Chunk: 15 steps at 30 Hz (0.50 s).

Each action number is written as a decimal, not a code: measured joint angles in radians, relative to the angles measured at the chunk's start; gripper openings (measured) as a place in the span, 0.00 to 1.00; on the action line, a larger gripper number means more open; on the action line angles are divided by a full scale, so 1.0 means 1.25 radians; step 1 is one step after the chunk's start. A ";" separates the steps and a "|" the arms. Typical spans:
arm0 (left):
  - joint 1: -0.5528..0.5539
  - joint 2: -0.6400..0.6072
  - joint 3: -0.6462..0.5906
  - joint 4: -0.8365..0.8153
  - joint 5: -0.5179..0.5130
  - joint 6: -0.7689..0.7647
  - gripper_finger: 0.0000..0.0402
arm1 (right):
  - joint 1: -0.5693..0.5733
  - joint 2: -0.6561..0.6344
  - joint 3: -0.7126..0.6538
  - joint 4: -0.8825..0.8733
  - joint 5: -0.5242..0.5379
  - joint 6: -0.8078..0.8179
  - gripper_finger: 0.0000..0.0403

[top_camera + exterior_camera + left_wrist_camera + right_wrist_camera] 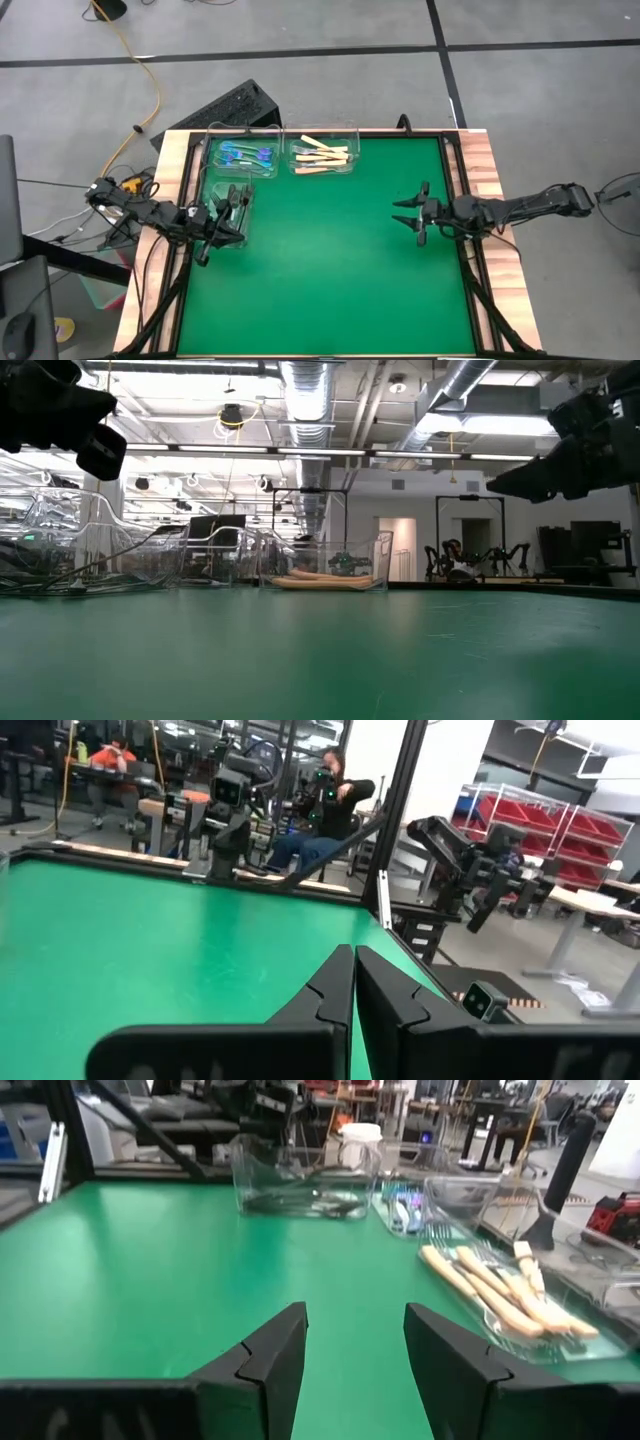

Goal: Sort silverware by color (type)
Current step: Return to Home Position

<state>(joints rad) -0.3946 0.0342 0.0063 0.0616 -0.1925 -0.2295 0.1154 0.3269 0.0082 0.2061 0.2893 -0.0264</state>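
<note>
Left gripper [353, 952] fingers were pressed together; right gripper [355, 1315] fingers stood spread, holding nothing, over the green mat [320, 260]. Three clear bins [321, 129] held one kind each. Dark forks [232, 198] lay just beside the left gripper, with blue forks [245, 155] beyond them. About six tan forks [500, 1285] lay ahead of the right gripper, long axes roughly along its fingers, tine direction unclear. Grey floor [300, 30], one yellow cable [150, 80] and a seated person [340, 795] lay beyond the table.
</note>
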 joint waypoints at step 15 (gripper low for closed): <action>0.000 0.000 0.000 0.000 0.001 0.000 0.00 | 0.000 0.000 0.000 -0.076 0.000 0.000 0.47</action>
<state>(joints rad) -0.3946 0.0345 0.0063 0.0620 -0.1909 -0.2298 0.1154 0.3271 0.0082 0.1107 0.2893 -0.0265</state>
